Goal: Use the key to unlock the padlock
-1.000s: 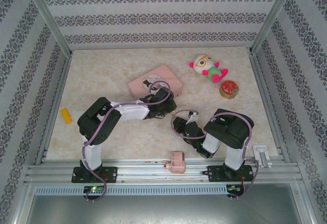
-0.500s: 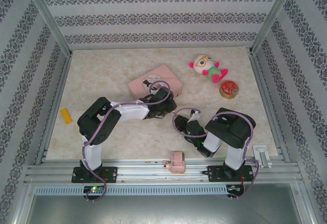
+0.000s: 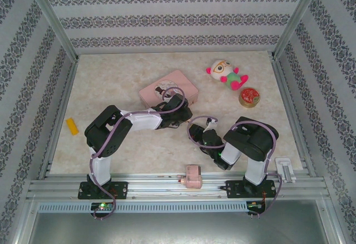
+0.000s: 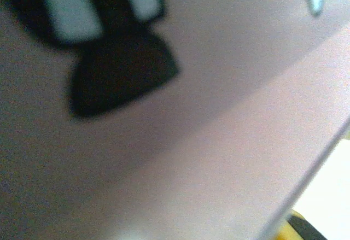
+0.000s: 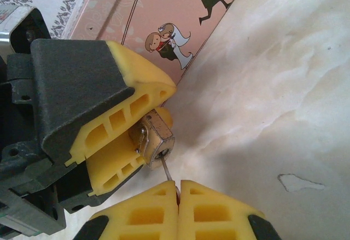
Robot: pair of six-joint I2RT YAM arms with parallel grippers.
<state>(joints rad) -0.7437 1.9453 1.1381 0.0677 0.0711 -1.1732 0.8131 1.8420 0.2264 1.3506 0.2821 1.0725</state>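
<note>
Step in hand: seat the key in the padlock, then turn.

Right wrist view: the right end effector has its pads pressed together on the key. Only the thin grey blade shows, pointing to 11 o'clock from the fingertips. The blade tip meets the keyhole face of the padlock. I cannot tell how deep it sits.

The left end effector pinches the padlock by its brass body between its yellow fingers. It holds the padlock low over the tabletop, just beside the near edge of the tin, which lies at 12 o'clock. The shackle end seems tucked in toward the left fingers, at about 9 o'clock of the body.

Top view: both end effectors meet mid-tabletop, at 6 o'clock of the tin.

How I want to run this step:
- Line the blade up with the keyway before pushing. It looks slightly angled to the lock face, and a thin blade will bend or skid off.
- Push slowly along the blade's own line, toward 11 o'clock, until it bottoms.
- Turn only with the right wrist roll. The left grip must be firm enough that the body does not spin with the key.
- Risk: the grip on the key is small, so it may slip between the pads under torque.
</note>
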